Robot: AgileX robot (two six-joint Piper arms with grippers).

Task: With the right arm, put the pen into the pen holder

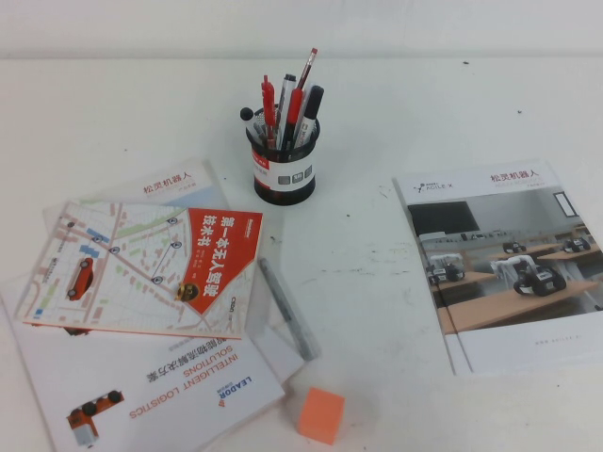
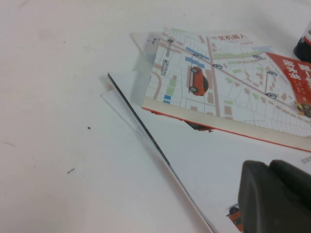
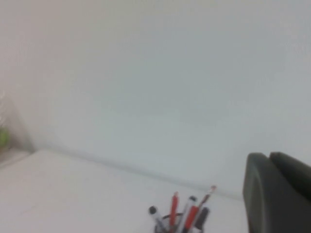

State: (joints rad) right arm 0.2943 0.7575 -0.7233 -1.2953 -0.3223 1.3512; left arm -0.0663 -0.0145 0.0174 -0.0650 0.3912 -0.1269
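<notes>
The black mesh pen holder [image 1: 284, 166] with a white label band stands at the back middle of the table. It holds several pens, upright. Among them are two red pens [image 1: 268, 102] [image 1: 294, 113], a thin red-and-white striped pencil [image 1: 309, 64] and dark markers. In the right wrist view the holder's top [image 3: 170, 224] and the red pens [image 3: 173, 208] show low in the frame. My right gripper [image 3: 268, 159] is shut and empty, raised, off to the side of the holder. My left gripper [image 2: 268, 166] is shut and empty, low, in front of the booklets. Neither arm shows in the high view.
A grey-silver pen [image 1: 286, 309] lies beside a map-cover book [image 1: 151, 268] stacked on booklets [image 1: 179, 395] at the front left. An orange cube [image 1: 321, 414] sits at the front edge. A brochure [image 1: 504, 264] lies on the right.
</notes>
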